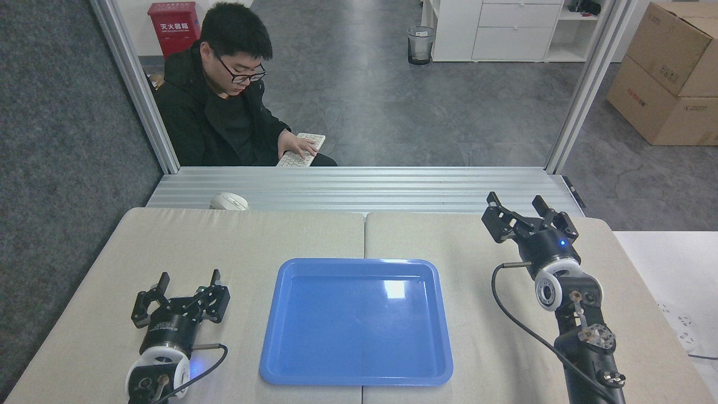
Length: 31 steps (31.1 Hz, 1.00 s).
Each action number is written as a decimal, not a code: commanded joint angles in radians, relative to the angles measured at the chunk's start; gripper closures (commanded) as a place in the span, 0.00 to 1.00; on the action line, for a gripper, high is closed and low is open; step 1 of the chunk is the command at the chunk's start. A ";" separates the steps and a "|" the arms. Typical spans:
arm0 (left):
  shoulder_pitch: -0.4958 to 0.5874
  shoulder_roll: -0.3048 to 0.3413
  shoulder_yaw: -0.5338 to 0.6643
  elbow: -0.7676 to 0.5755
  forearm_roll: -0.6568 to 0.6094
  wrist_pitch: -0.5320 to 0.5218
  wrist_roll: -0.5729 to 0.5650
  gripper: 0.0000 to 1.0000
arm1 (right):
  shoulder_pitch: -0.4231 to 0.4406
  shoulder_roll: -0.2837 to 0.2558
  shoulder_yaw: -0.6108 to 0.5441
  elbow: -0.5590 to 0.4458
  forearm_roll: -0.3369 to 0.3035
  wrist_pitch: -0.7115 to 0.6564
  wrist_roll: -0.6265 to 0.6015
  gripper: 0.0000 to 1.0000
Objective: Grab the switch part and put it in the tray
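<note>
Two pincers frame the tray [356, 321], one on each side, and neither carries anything. The left pincer [189, 285] sits low in the lower left of the frame, its jaws spread wide and empty, just beside the tray's left rim but not touching it. The right pincer [519, 209] stands higher, in the right middle of the frame, likewise splayed apart with nothing between its jaws, well clear of the tray's upper right corner.

The tray lies flat at the centre of the worktop [460, 241], straddling the seam between its two beige halves, and its glossy blue floor is bare. That central spot suits either arm as a drop point.

No switch part shows anywhere on the worktop or in the tray; where it is, I cannot tell. The left arm is already moving down for the pick, and only the right arm looks parked in a ready pose, waiting for the part.

Beyond the worktop's far edge a white computer mouse [228, 201] rests on the ribbed metal ledge [392, 188], and a person [224, 106] sits behind it with a hand on a keyboard [303, 149].
</note>
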 commanded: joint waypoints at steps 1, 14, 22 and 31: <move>0.044 0.003 0.015 0.102 -0.004 -0.001 0.010 0.01 | 0.000 0.000 0.002 0.000 -0.001 0.002 -0.004 0.00; 0.031 0.003 -0.025 0.195 -0.015 -0.002 0.048 0.01 | 0.000 0.000 0.002 0.000 -0.001 0.002 -0.006 0.00; 0.027 0.005 -0.033 0.201 -0.017 -0.002 0.064 0.01 | 0.000 0.000 0.002 0.000 -0.001 0.002 -0.004 0.00; 0.029 0.006 -0.074 0.210 -0.018 -0.007 0.065 0.24 | 0.000 0.001 0.001 0.000 -0.001 0.002 -0.006 0.00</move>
